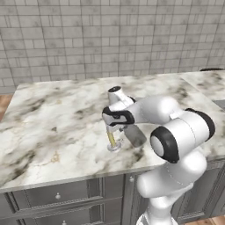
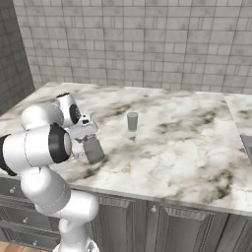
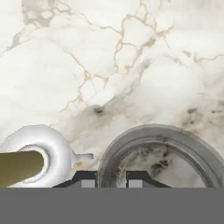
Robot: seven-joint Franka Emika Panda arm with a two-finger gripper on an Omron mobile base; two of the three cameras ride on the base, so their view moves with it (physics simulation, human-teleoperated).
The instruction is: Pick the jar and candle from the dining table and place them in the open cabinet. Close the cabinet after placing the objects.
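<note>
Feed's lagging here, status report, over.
Tool shut, low beside candle, grip unclear. Jar tilted, beside candle. Grey rim at tool tips.

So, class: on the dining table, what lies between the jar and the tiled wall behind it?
Nothing. In the right base view, the dining table's marble top between the jar and the tiled wall is bare.

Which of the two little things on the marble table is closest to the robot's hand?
The grey jar, right at the gripper's fingers; the yellow candle in its white dish stands a little farther off.
</note>
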